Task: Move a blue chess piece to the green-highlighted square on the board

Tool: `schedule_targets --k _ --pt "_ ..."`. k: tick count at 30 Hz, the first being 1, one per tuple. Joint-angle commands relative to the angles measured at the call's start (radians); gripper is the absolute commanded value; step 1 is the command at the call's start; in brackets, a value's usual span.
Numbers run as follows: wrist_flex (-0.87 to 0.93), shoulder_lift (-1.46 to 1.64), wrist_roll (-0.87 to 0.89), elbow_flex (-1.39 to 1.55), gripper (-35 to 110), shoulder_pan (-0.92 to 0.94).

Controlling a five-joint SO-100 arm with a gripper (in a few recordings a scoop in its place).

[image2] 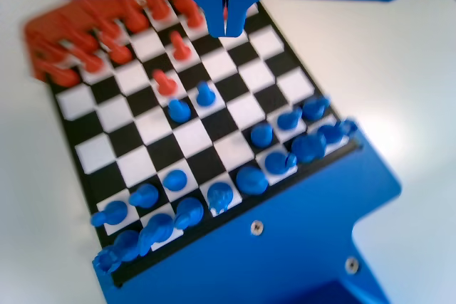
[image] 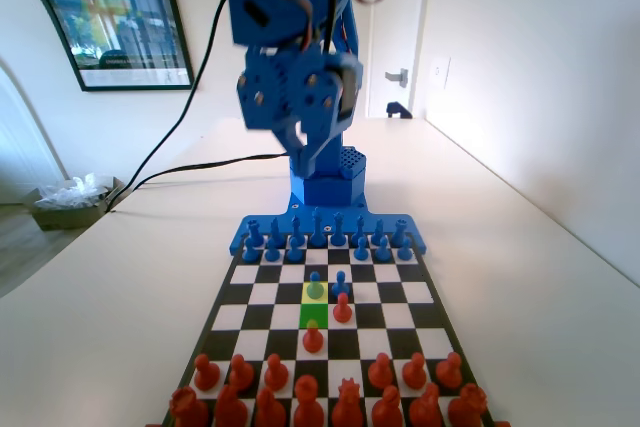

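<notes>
Raised high over the far end of the board [image: 330, 347] in the fixed view, well clear of every piece: the blue arm, its top cut off by the picture's upper edge. Hanging below it, blurred, the gripper [image: 305, 152], tips pointing down above the arm's base. In the wrist view, the gripper [image2: 226, 23] drops from the top edge, jaws pressed together with only a thin dark seam between them, holding nothing.

Standing upright on the paler yellow-green cell [image: 304, 290] in the fixed view: the pawn [image: 315, 285], greenish in its lower body. Directly in front of it, toward the camera, the green square [image: 314, 314], unoccupied. One cell nearer again, a red pawn [image: 313, 337]. Just right of the pawn, a plain blue pawn [image: 340, 283], with another red pawn [image: 342, 308] in front of that one.

Soft and smeared throughout in the wrist view; two blue pawns near the board's middle, but impossible to tell which carries the tint, and no coloured cells to make out there. Red back row blurred at upper left.
</notes>
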Motion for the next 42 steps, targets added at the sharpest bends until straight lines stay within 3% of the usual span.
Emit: schedule_targets --k 1,18,42 --pt "-0.067 -0.005 0.091 0.005 1 0.006" --pt "-0.362 -0.063 0.428 0.207 1 -0.048" --pt "-0.612 -0.163 0.626 0.293 12 -0.052"
